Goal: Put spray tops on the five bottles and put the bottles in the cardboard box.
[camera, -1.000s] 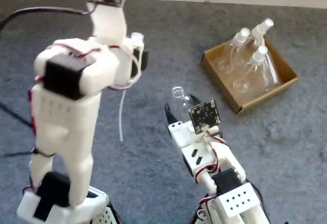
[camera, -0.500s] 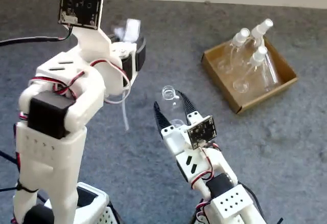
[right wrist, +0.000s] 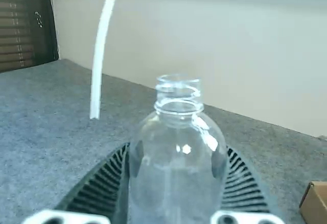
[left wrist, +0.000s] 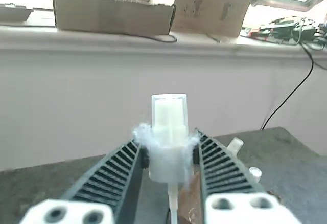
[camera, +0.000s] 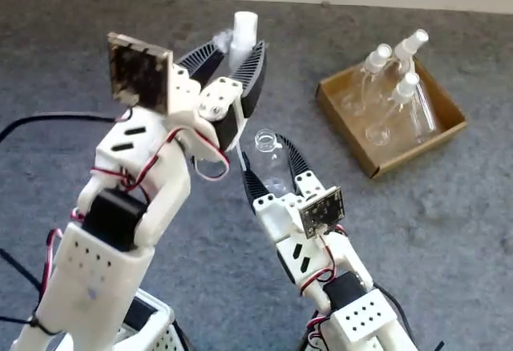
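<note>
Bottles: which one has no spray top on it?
The bottle in the right gripper: its neck is open. The three bottles in the cardboard box all wear white spray tops.

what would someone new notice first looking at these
The left gripper holds a white spray top up high, its tube dangling. Close by, the right gripper clasps an open clear bottle upright. At the high view's right, a cardboard box already holds three capped bottles.

Grey carpet [camera: 449,231] lies under it all. Behind, a white wall [left wrist: 76,96] carries a ledge [left wrist: 102,36] with a flat carton [left wrist: 112,13]; a black cable [left wrist: 292,97] hangs down it.
</note>
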Controlling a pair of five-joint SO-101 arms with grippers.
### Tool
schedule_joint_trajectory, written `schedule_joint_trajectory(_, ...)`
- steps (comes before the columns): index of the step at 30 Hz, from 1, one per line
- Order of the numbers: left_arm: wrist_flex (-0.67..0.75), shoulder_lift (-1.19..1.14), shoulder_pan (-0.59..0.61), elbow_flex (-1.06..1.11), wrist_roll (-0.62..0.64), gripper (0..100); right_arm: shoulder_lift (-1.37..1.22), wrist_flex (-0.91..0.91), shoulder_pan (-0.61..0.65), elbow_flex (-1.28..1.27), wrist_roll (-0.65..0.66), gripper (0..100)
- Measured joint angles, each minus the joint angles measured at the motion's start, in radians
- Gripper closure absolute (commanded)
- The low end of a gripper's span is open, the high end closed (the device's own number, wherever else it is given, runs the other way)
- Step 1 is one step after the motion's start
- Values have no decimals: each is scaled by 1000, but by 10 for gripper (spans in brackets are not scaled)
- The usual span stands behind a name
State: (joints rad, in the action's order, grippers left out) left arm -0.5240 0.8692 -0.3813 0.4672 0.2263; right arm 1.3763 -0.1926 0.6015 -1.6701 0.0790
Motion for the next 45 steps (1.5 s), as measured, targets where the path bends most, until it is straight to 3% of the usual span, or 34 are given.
schedule_joint_trajectory(8, 178, 60, -5, 31, 0, 951, 0, 0, 0, 0, 0, 872)
schedule_joint_trajectory(17, 473, 63, -3, 253, 0, 952, -2, 0, 0, 0, 0, 872)
schedule_joint_trajectory(29, 506, 71, -94, 368, 0, 952, 0, 0, 0, 0, 0, 872)
schedule_joint_trajectory(45, 508, 71, -94, 387, 0, 952, 0, 0, 0, 0, 0, 872)
